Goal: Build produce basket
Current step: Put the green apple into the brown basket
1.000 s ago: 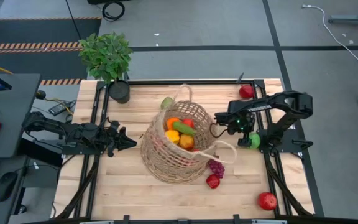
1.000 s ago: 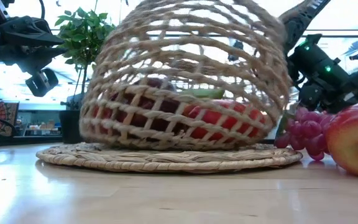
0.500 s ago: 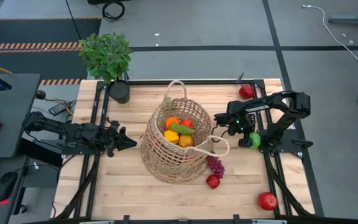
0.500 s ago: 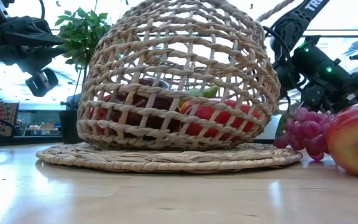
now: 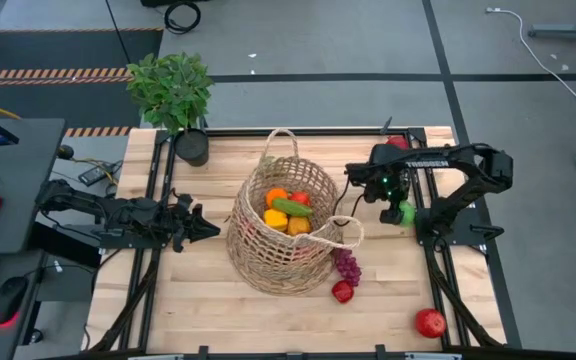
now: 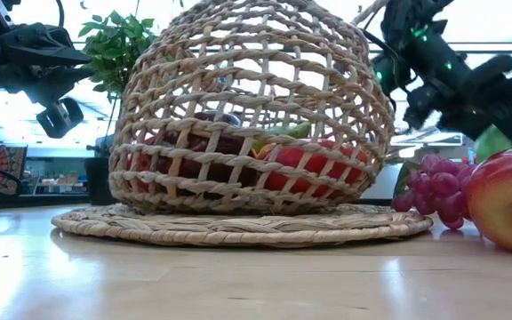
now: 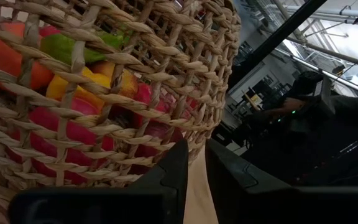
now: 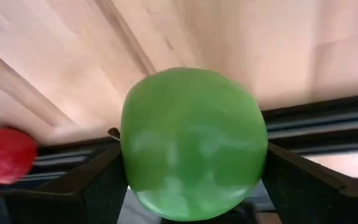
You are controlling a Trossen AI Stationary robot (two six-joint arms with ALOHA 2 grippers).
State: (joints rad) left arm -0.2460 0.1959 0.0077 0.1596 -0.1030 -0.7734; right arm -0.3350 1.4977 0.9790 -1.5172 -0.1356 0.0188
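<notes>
The tan wicker basket (image 5: 286, 228) stands on its wide flat base mid-table, holding an orange, a green cucumber, a yellow pepper and red pieces. My right gripper (image 5: 404, 210) hovers to the basket's right, shut on the green apple (image 8: 191, 124), which also peeks out in the low view (image 6: 505, 140). Purple grapes (image 5: 348, 268), a small red piece (image 5: 343, 291) and a red apple (image 5: 430, 322) lie on the table near the basket's right side. My left gripper (image 5: 206, 228) waits shut, just left of the basket. My right gripper pinches the green apple between its two fingers, one finger (image 8: 101, 183) on each of its opposite sides (image 8: 132, 168). The fingers come from above, pointing down at the table. The apple is lifted clear of the wood.
A leafy potted plant (image 5: 171, 88) in a black pot (image 5: 192, 147) stands at the far left corner. Another red apple (image 5: 397, 144) sits by the far right rail, partly under the right arm. The basket's loop handle (image 5: 353, 233) sticks out toward the right gripper.
The basket, tipped and swaying a second ago, has settled upright on its base. My right gripper has risen with the green apple and moved slightly toward the far edge, its arm swinging more level; it stays shut on the apple.
</notes>
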